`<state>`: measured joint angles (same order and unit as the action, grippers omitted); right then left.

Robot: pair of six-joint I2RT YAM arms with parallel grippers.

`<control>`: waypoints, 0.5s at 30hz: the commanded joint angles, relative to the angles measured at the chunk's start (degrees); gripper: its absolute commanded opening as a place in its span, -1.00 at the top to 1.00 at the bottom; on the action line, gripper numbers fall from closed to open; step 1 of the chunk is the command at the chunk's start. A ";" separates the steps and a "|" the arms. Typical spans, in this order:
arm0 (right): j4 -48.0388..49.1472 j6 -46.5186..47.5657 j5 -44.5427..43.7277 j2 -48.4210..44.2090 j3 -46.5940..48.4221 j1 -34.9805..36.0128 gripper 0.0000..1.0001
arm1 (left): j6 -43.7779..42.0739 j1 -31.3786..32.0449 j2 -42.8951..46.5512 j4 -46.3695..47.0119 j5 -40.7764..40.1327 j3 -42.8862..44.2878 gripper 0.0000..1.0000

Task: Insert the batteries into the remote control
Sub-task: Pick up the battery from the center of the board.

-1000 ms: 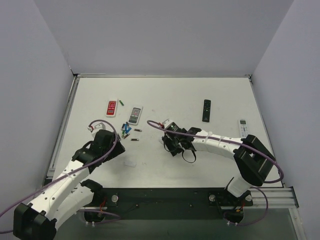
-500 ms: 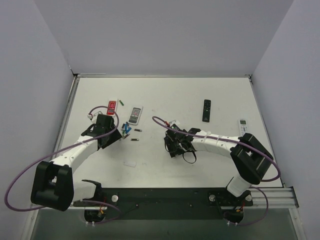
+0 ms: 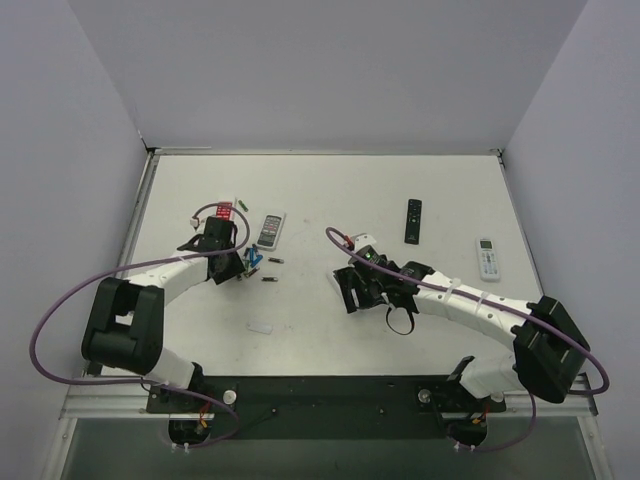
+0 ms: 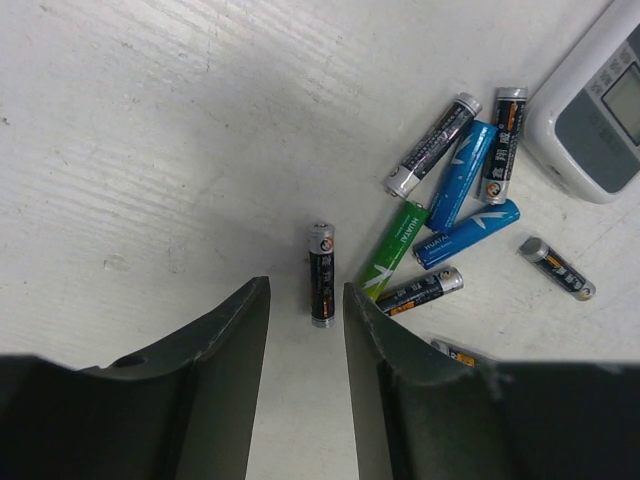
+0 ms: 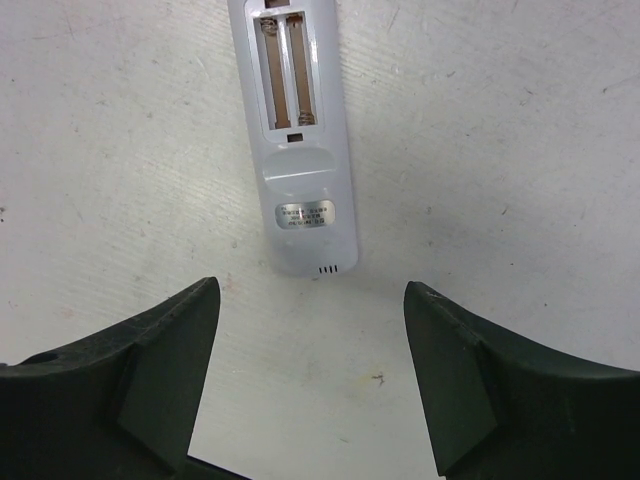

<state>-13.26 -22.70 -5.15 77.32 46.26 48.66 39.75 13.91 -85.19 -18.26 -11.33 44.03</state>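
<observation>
The remote control (image 5: pixel 300 190) lies back up on the table, its open battery recess (image 5: pixel 289 80) showing two bare slots. My right gripper (image 5: pixel 310 290) stands open just short of the remote's rounded end, touching nothing. In the top view that gripper (image 3: pixel 352 286) covers the remote. Several batteries (image 4: pixel 462 175) lie loose in a cluster: green, blue and dark ones. One dark battery (image 4: pixel 321 274) lies apart from them. Its near end sits between the tips of my left gripper (image 4: pixel 305 290), which is open with narrow jaws that have a gap on both sides of the cell.
A white remote with a display (image 4: pixel 600 110) lies right beside the battery cluster. A red remote (image 3: pixel 224 212), a black remote (image 3: pixel 413 220) and a white remote (image 3: pixel 487 257) lie farther off. A small white piece (image 3: pixel 261 327) rests near the front. A green cell (image 3: pixel 243 203) lies at the back.
My left arm has reached forward to the battery cluster and its jaws have narrowed. My right gripper's jaws have widened and its elbow has swung right.
</observation>
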 commanded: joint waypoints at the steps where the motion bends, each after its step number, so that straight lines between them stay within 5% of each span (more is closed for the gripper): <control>1: -1.60 0.64 -1.80 -0.77 -0.91 -0.59 -0.38 | -2.22 -0.29 -2.44 2.44 -0.44 3.34 0.10; 9: -1.60 1.52 -2.06 -0.76 -0.21 -0.94 -0.38 | -3.18 -0.11 -4.99 1.92 -0.09 3.70 0.35; 15: -1.86 1.96 -2.24 -2.95 0.76 -1.38 -0.37 | -4.06 0.33 -0.69 -0.72 0.70 1.94 0.89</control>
<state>-13.54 -21.41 -5.76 77.34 45.63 47.92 36.91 13.93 -89.30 -17.43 -11.22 46.13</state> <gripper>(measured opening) 0.688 0.139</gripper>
